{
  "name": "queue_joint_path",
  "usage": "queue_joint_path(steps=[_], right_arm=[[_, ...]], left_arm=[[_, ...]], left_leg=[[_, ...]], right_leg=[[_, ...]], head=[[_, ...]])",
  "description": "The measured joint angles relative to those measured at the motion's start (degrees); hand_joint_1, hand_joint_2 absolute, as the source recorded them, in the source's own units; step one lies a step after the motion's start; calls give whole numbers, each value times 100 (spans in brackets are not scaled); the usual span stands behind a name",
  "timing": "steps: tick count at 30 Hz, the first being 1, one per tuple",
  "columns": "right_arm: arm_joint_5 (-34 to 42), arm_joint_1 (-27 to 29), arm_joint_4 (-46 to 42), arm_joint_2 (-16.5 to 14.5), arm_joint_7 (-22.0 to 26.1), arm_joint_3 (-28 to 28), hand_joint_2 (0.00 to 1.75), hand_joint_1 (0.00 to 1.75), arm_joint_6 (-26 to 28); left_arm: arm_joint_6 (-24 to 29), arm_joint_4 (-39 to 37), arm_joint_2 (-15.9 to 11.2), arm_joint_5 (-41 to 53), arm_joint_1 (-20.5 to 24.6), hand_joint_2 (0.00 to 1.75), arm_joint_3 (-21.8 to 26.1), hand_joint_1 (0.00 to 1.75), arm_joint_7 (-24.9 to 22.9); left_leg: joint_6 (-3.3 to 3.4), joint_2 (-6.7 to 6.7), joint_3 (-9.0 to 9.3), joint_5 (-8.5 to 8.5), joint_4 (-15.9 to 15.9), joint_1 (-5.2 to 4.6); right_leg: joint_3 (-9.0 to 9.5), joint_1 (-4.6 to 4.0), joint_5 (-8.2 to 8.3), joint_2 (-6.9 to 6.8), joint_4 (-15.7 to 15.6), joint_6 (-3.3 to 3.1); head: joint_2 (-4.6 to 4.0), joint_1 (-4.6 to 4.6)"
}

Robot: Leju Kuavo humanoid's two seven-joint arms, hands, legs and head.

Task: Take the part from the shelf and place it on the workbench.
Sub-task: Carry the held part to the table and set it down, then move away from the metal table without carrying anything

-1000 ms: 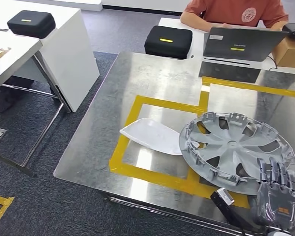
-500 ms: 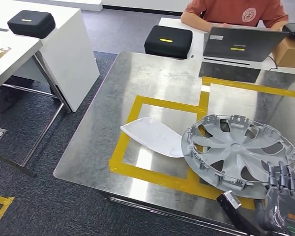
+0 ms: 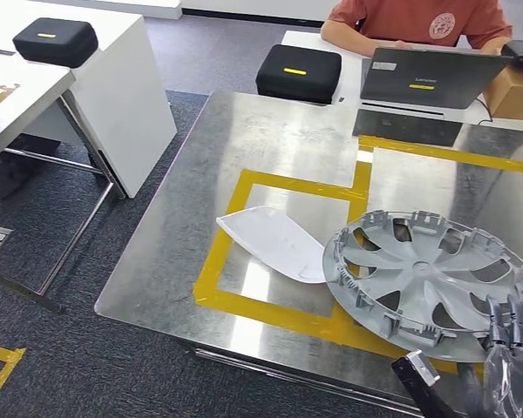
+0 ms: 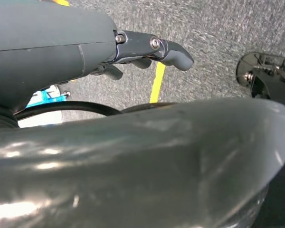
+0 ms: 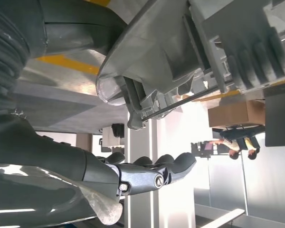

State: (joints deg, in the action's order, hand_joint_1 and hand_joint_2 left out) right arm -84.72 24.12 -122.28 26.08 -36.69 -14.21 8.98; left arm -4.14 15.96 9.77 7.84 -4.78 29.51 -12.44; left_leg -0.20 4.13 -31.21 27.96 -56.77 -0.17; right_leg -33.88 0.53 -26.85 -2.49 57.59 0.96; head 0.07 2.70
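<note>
Hubcap, grey plastic w/ spokes and clips round the rim, lies inner face up on the steel workbench, at its near right corner, partly over the yellow tape frame. Its left edge overlaps the tip of a white flat panel lying inside the frame.

Right hand is at the bench's near edge by the hubcap rim, fingers pointing up and slightly apart. In the right wrist view the hand has its fingers stretched out with a gap between them and the hubcap rim; the thumb is under the rim, touching the part.

Left hand in the left wrist view: fingers extended over grey carpet w/ a yellow line, holding nothing.

Behind the bench: black zip case w/ yellow stripe, writing too small to read; another such case on the white table at left. Dark laptop, lid logo unreadable. Person in an orange shirt w/ a round white emblem, text not legible. Cardboard box far right.
</note>
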Motion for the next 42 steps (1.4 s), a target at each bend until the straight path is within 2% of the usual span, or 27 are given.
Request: queue_joint_path(steps=[8,13,24,42], right_arm=[[-3,153,-162,1,-7,44,175,0,46],[-290,847,-908,2,-17,261,175,0,386],[-187,1079,-1246,2,-16,395,175,0,456],[-141,1098,-1289,0,-16,469,175,0,561]], left_arm=[[-46,126,52,29,-65,0,59,0,-47],[-338,999,388,362,-449,0,334,0,-500],[-623,2083,821,724,-792,0,810,0,-907],[-698,2362,961,877,-838,0,1043,0,-923]], left_leg=[[-2,0,2,4,0,0],[6,0,7,16,0,-2],[4,1,23,21,0,-3],[5,1,32,24,0,-3]], right_leg=[[1,1,-1,2,-1,2],[4,3,-6,3,-2,6],[18,5,-9,9,-3,8],[27,5,-11,10,-3,11]], head=[[0,-1],[0,-1],[0,-1],[0,-1]])
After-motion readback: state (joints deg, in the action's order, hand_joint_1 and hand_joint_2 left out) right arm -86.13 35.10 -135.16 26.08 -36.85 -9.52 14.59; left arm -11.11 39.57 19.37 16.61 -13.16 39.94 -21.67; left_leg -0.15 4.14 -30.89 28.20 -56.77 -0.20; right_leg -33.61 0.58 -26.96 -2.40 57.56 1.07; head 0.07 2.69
